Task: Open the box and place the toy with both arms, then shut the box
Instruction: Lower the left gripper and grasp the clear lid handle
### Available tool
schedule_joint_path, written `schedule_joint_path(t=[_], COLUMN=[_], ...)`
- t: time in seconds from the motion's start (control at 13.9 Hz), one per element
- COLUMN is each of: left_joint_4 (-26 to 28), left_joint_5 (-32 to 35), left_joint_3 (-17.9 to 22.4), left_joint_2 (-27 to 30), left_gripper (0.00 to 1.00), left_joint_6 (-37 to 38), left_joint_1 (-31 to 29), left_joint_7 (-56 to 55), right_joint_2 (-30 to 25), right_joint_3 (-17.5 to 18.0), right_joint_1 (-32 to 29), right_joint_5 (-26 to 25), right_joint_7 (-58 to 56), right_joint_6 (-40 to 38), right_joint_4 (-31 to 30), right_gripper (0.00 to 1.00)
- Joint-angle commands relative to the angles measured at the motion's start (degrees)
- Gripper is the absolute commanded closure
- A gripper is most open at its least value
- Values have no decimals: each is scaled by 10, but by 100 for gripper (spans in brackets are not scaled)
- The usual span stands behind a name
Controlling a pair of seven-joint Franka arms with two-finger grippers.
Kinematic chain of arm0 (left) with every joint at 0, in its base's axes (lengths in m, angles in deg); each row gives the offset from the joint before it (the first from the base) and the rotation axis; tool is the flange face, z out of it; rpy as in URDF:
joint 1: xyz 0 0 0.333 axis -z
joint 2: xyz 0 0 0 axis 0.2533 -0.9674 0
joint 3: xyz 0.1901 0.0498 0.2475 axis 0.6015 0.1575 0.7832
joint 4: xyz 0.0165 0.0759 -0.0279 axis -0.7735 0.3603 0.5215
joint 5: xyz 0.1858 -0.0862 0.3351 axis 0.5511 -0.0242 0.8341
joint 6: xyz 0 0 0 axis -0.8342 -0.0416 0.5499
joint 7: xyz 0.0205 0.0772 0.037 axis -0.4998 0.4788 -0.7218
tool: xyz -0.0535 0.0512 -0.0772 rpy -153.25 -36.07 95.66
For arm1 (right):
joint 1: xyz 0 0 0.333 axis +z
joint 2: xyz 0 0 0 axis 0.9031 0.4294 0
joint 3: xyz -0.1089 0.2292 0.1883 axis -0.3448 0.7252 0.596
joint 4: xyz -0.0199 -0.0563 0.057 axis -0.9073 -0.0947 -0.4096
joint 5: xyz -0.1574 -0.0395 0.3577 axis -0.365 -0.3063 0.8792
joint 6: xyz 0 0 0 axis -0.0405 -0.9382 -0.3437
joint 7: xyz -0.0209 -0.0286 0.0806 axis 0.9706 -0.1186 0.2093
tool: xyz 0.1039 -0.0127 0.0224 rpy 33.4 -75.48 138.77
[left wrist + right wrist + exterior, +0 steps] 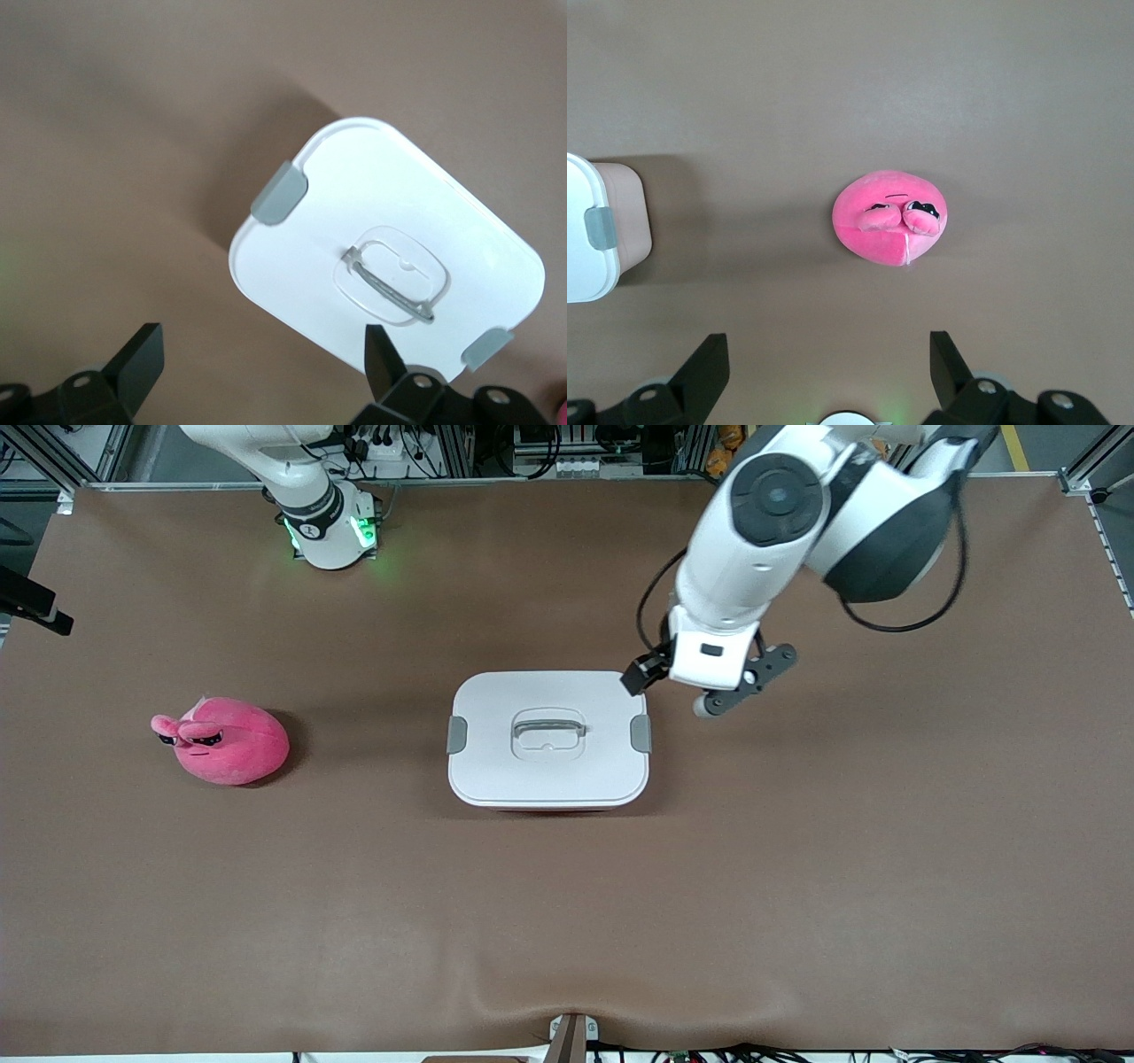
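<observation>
A robotics lab: aluminium framing (461,452) (cables too) edging the table (797,886)

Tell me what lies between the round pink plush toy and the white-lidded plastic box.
Nothing: only bare brown table between the toy and box, shown in the front view.

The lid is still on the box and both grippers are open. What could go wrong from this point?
1. The left gripper hangs beside the box, near one clip; coming down off line, it may push the box instead of freeing the clip.
2. The other clip also looks shut, so lifting the lid may drag the whole box.
3. The toy is round and soft; the right gripper above it might slip off.
</observation>
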Motion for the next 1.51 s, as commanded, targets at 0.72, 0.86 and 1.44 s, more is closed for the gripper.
schedule_joint_path(t=[0.72,0.86,1.44], left_joint_4=[-17,-15,-15], left_joint_5=[91,110,150], left_joint_3=[5,5,5], left_joint_2=[-124,-137,-171], left_gripper=[0,0,30], left_joint_6=[-179,-185,-208], left_joint_1=[112,123,140], left_joint_7=[-665,-674,-671], right_joint_2=[1,1,3], right_joint_3=[6,6,6], right_joint_1=[-14,-15,-15], right_joint_5=[10,10,10], right_joint_7=[-6,-6,-6], right_joint_6=[-5,-5,-5], right_joint_4=[4,4,4], right_gripper=[0,0,0])
